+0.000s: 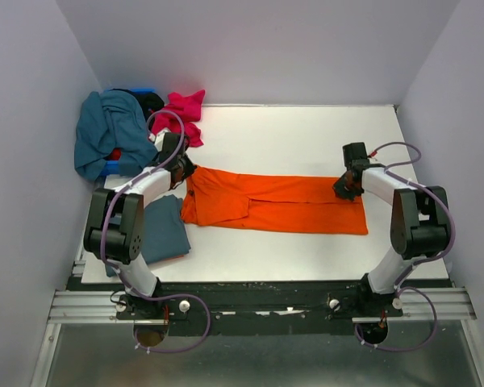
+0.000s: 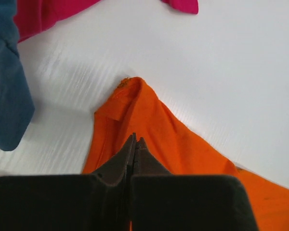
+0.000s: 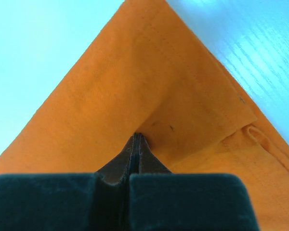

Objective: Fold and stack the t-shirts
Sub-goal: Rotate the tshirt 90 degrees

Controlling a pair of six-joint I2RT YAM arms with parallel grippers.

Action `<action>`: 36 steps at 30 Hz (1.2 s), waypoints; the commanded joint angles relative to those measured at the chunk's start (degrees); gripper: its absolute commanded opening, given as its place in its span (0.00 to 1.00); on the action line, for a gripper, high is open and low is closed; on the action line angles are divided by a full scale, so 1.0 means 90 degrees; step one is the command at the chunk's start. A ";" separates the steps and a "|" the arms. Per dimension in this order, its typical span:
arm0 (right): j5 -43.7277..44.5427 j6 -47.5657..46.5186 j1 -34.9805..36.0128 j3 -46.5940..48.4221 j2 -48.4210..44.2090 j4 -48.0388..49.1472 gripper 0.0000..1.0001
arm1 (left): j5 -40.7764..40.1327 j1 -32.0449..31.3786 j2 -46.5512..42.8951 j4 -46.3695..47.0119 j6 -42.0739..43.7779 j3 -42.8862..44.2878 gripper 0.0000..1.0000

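The bright orange t-shirt [image 1: 274, 201] lies as a long folded strip across the middle of the table. My left gripper [image 1: 185, 171] sits at its far left corner. In the left wrist view its jaws [image 2: 136, 140] are pressed together over the orange cloth [image 2: 149, 120], with a sliver of orange between them. My right gripper [image 1: 344, 187] is at the strip's far right edge, shut, and the orange cloth [image 3: 135, 77] puckers up to its tips [image 3: 137, 135]. A slate blue-grey t-shirt [image 1: 163, 230] lies folded by the left arm.
A teal t-shirt [image 1: 109, 129] and a magenta-pink one [image 1: 184, 109] are heaped at the back left over a blue bin [image 1: 109, 168]. Both show at the top left of the left wrist view, teal [image 2: 5, 86] and magenta [image 2: 43, 17]. White walls close in three sides.
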 commanded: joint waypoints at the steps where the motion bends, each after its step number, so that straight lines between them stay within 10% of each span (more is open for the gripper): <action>1: -0.0006 0.0281 -0.0154 -0.0151 -0.0059 -0.0171 0.01 | 0.0297 -0.0144 0.0316 0.0299 -0.0393 0.0311 0.00; 18: 0.0072 0.0789 -0.0799 -0.0072 0.0040 -0.1011 0.01 | -0.0934 -0.0476 0.1909 -0.1967 -0.1809 0.1836 0.00; 31: 0.0151 0.1033 -0.1180 -0.0463 -0.0331 -0.0934 0.01 | -0.1218 -0.0291 0.1440 -0.1842 -0.1811 0.1435 0.00; 36: -0.1292 -0.0089 -0.1180 -0.0784 -0.0682 0.0324 0.01 | -0.0727 -0.0680 0.1373 -0.1167 -0.0728 0.1757 0.00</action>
